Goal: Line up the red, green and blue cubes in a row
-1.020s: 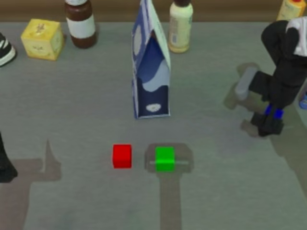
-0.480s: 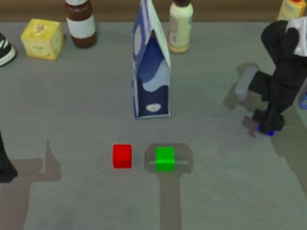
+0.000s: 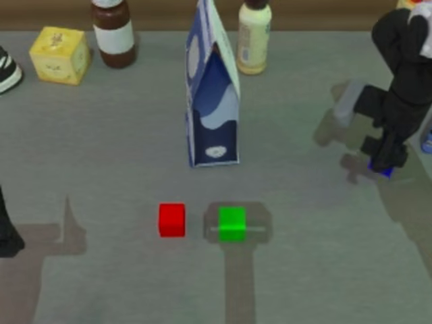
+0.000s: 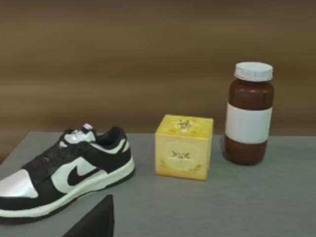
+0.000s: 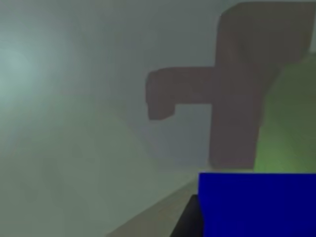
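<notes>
The red cube [image 3: 171, 220] and the green cube [image 3: 232, 223] sit side by side on the grey table, a small gap between them, in front of the milk carton. The blue cube [image 3: 383, 171] is at the right side, mostly hidden under my right gripper [image 3: 386, 162], which is shut on it. In the right wrist view the blue cube [image 5: 256, 205] fills the near corner beside a dark finger [image 5: 187, 219], with the table well below. My left gripper [image 3: 7, 236] is parked at the left edge, one fingertip [image 4: 96, 219] showing.
A tall blue-and-white milk carton [image 3: 212, 101] stands behind the two cubes. Along the back edge are a yellow patterned box [image 3: 59, 55], a brown jar [image 3: 113, 34] and a cream bottle [image 3: 254, 37]. A black-and-white shoe [image 4: 64, 170] lies at the far left.
My right gripper has shifted a little toward the back right. The blue cube now shows only as a sliver at its lower edge. The red and green cubes and the left arm are unmoved.
</notes>
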